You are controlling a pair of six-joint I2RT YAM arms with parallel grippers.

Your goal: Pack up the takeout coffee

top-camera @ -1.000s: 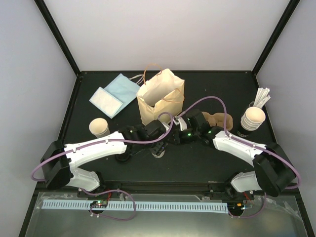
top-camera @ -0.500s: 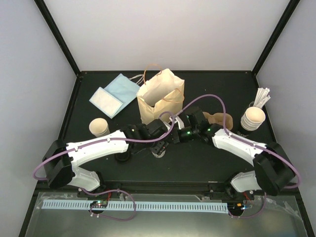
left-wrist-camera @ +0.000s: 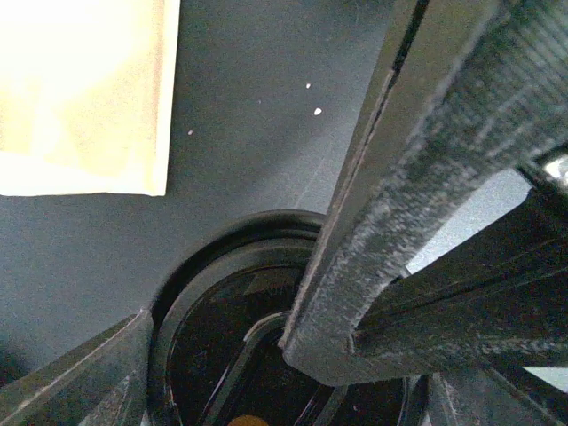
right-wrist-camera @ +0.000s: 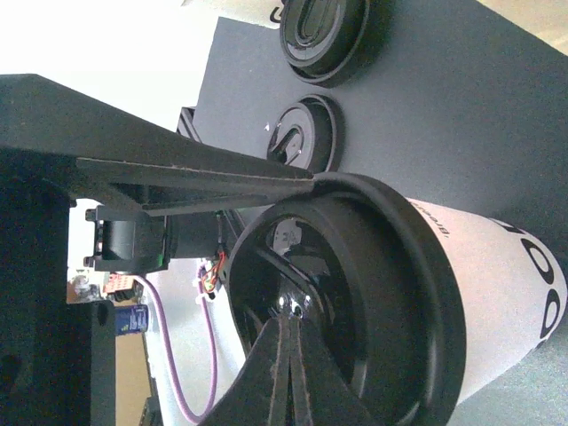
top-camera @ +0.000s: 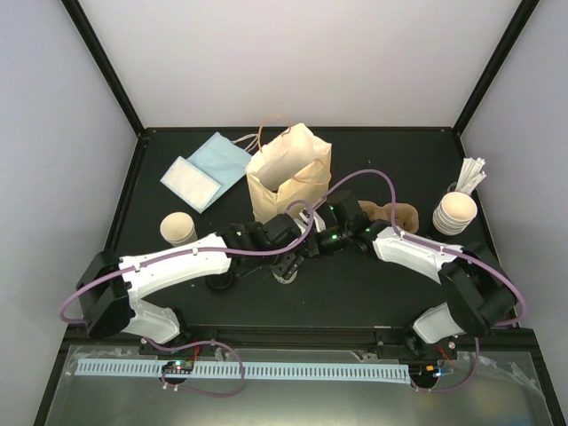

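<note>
A single cream-beige cup with a pale top stands alone at the left, away from both grippers. At the centre stands the takeout coffee, a white printed cup (right-wrist-camera: pixel 497 266) wearing a black lid (right-wrist-camera: pixel 373 293), mostly hidden under the arms in the top view (top-camera: pixel 286 276). My left gripper (left-wrist-camera: pixel 284 383) stands wide around that lid (left-wrist-camera: pixel 213 337), with its fingers against the rim on both sides. My right gripper (right-wrist-camera: pixel 293 324) is shut, its tips resting on the lid's top. Its fingers (left-wrist-camera: pixel 417 177) cross the left wrist view.
A tan paper bag (top-camera: pixel 288 173) stands open just behind the grippers. The brown pulp carrier (top-camera: pixel 395 213) lies to the right, and a stack of cups (top-camera: pixel 454 213) with white sticks (top-camera: pixel 470 173) stands beyond it. Napkins (top-camera: pixel 206 169) lie back left. Spare black lids (right-wrist-camera: pixel 324 27) (right-wrist-camera: pixel 306 133) lie near the cup.
My right arm has swung a little left and toward the bag, its shut tips staying over the lid. The left arm has hardly moved.
</note>
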